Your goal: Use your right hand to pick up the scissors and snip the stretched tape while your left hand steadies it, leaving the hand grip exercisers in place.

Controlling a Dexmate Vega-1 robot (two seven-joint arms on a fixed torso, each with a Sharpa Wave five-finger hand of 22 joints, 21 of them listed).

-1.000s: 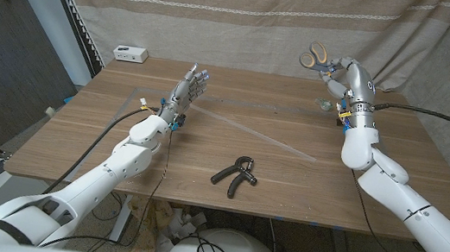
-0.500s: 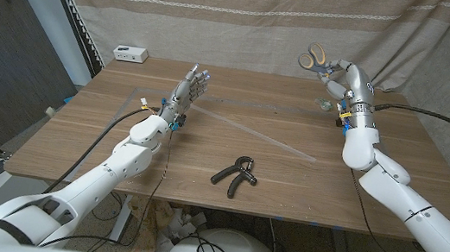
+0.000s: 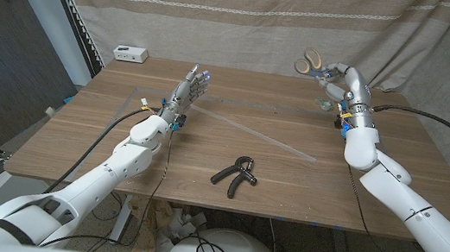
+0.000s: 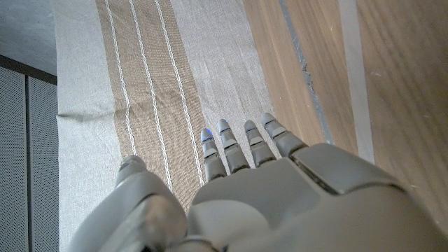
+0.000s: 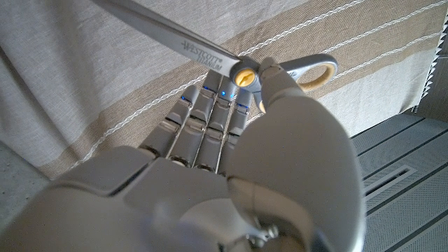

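Tilting a little further toward the bench's middle over the last second, the scissors [image 3: 312, 63] stay pinched in the raised right hand [image 3: 342, 76] above the far right of the bench [image 3: 287, 182], so the pick-up looks done and the cut remains. Their blades are grey steel, their loops grey lined with orange. The left hand [image 3: 188, 87] stands empty, fingers straight, by the left end of the clear tape [image 3: 250, 132], which runs across the wood past the black grip exerciser [image 3: 236, 172].

The head camera looks down over the whole table [image 3: 229, 157] toward the curtain [image 3: 248, 16]. Each wrist camera sits close behind its own hand, both facing that same curtain.
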